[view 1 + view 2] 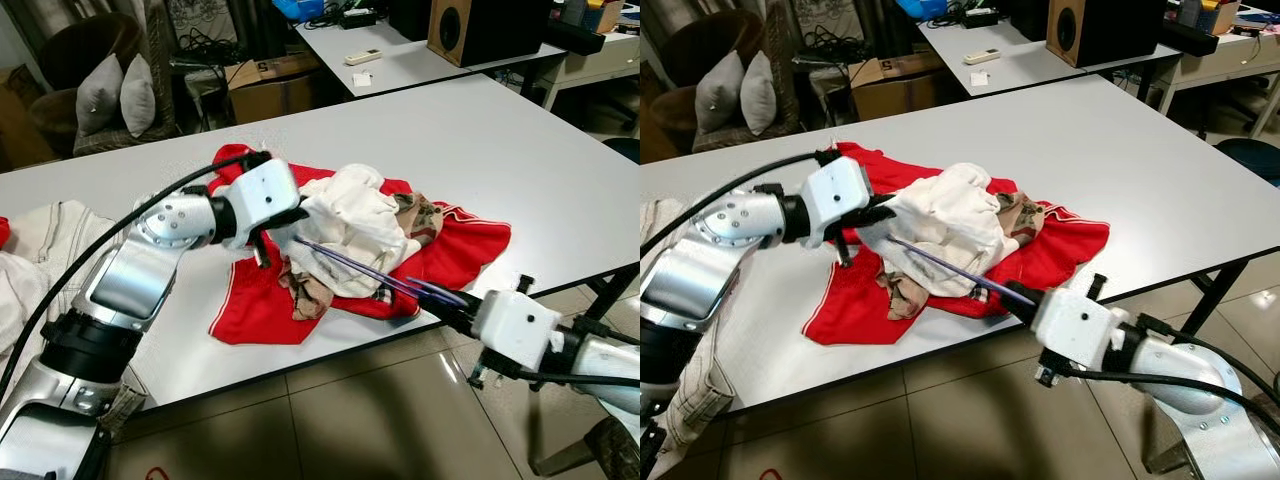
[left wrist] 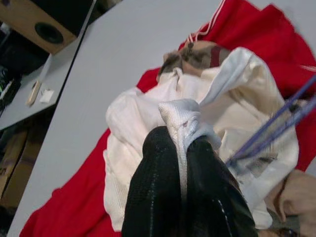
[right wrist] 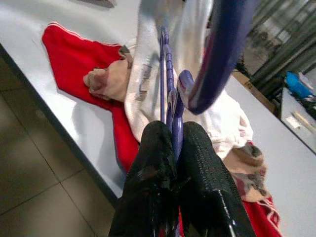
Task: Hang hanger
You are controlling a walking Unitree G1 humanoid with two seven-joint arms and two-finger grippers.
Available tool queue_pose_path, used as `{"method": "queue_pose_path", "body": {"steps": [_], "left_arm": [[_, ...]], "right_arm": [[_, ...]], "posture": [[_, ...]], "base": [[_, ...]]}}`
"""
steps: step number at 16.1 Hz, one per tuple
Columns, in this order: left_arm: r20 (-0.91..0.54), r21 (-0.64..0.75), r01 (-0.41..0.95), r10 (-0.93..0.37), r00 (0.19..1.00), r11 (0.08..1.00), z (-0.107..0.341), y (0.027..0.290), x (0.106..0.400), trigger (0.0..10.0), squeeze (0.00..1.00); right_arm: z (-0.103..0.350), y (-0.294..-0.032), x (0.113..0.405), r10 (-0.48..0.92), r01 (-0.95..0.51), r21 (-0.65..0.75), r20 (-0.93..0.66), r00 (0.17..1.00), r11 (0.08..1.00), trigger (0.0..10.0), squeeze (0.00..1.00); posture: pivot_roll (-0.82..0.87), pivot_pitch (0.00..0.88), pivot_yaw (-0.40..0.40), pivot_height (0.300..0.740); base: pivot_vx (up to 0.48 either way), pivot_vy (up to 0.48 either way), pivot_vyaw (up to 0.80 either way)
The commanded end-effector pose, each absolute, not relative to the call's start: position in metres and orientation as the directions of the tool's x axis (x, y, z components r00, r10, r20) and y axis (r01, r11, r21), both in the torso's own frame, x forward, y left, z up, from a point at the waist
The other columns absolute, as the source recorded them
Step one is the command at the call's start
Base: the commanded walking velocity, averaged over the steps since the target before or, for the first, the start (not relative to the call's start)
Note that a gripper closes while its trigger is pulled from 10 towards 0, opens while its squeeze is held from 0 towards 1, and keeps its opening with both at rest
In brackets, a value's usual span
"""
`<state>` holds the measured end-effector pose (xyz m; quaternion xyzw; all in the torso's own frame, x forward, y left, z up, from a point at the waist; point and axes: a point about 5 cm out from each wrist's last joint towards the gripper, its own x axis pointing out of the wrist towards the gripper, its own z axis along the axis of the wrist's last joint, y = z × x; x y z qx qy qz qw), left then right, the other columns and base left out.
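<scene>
The hanger (image 1: 950, 270) runs as a thin purple line from the right hand (image 1: 1025, 298), clamped on its near end at the counter (image 1: 1120, 170) edge, up into the white shirt (image 1: 940, 225). The left hand (image 1: 270, 235) pinches that shirt's fabric at the hanger's far end.

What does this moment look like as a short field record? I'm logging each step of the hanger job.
surface: white table
left gripper: jaws shut on a fold of the white garment, over the pile
right gripper: at the table's near edge, jaws shut on the purple hanger
hanger: reaches from the right gripper into the white garment
underneath: red garment spread flat, patterned cloth beside the white one
background: speaker, remote on the far table
</scene>
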<state>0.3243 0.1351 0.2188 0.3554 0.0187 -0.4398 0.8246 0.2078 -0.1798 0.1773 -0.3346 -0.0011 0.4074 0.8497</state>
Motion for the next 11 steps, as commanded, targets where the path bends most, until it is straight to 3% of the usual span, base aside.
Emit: {"method": "queue_pose_path", "body": {"steps": [1, 4, 11], "left_arm": [[-0.352, 0.578, 0.728, -0.693, 0.630, 0.368, 0.218, 0.140, 0.325, 0.0, 0.00], [-0.354, 0.577, 0.721, -0.678, 0.645, 0.384, 0.214, 0.141, 0.326, 0.0, 0.00], [-0.331, 0.523, 0.746, -0.709, 0.623, 0.412, 0.213, 0.138, 0.322, 0.0, 0.00]], "right_arm": [[0.184, -0.180, 0.207, 0.695, -0.671, -0.595, -0.246, 0.675, 0.442, 10.0, 0.00], [0.197, -0.177, 0.207, 0.715, -0.650, -0.612, -0.188, 0.674, 0.451, 10.0, 0.00], [0.182, -0.176, 0.226, 0.707, -0.678, -0.603, -0.249, 0.661, 0.421, 10.0, 0.00]], "posture": [[-0.05, 0.000, 0.111, 0.740], [-0.05, 0.000, 0.103, 0.740], [-0.07, 0.000, 0.087, 0.740]], "base": [[0.000, 0.000, 0.00], [0.000, 0.000, 0.00], [0.000, 0.000, 0.00]]}}
